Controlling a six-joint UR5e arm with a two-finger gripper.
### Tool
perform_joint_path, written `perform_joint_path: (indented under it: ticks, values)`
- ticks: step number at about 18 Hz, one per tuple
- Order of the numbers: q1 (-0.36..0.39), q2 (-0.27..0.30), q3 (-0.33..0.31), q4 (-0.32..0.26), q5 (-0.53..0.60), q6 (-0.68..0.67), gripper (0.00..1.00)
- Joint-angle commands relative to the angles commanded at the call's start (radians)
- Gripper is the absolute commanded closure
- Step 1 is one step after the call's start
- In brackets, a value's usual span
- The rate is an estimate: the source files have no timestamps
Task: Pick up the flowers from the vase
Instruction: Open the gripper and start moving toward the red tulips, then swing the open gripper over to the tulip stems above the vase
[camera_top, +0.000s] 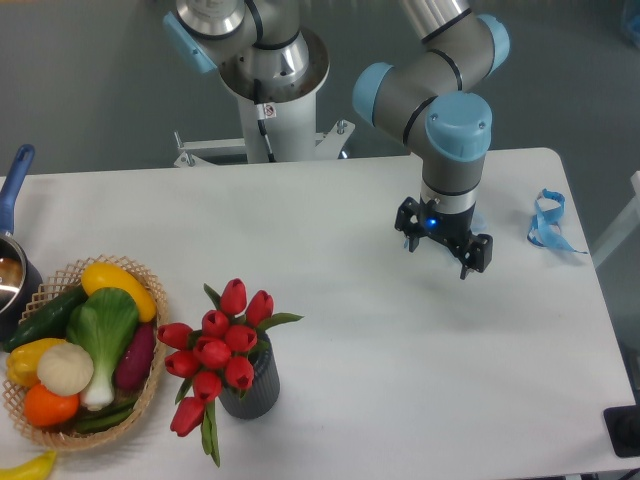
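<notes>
The flowers (220, 350), a bunch of red tulip buds with green stems and leaves, stand in the vase (252, 390), a small dark grey ribbed cylinder at the front left of the table. One bud droops over the vase's left side. My gripper (441, 250) hangs over the white table well to the right and further back, far from the flowers. Its two dark fingers stand apart with nothing between them.
A wicker basket (140, 400) of colourful vegetables sits left of the vase. A blue-handled metal pot (14, 250) is at the left edge. A blue ribbon (548, 222) lies near the right edge. The arm's base (270, 100) stands behind the table.
</notes>
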Motion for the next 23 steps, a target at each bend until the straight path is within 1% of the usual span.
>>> perform_joint_path:
  ticks: [7,8,10,13,15,16,19,23]
  values:
    - [0.000,-0.002,-0.002,0.008,-0.002,-0.002,0.00]
    - [-0.002,-0.002,-0.003,0.012,-0.011,-0.003,0.00]
    - [-0.008,-0.002,-0.012,0.040,-0.052,-0.005,0.00]
    - [-0.003,0.008,-0.026,0.084,-0.216,-0.009,0.00]
    - [0.000,0.020,-0.018,0.084,-0.244,-0.014,0.00]
    - [0.003,0.024,-0.021,0.084,-0.279,-0.014,0.00]
    - [0.005,0.046,-0.020,0.086,-0.469,-0.017,0.00]
    - [0.008,0.055,-0.028,0.084,-0.772,-0.054,0.00]
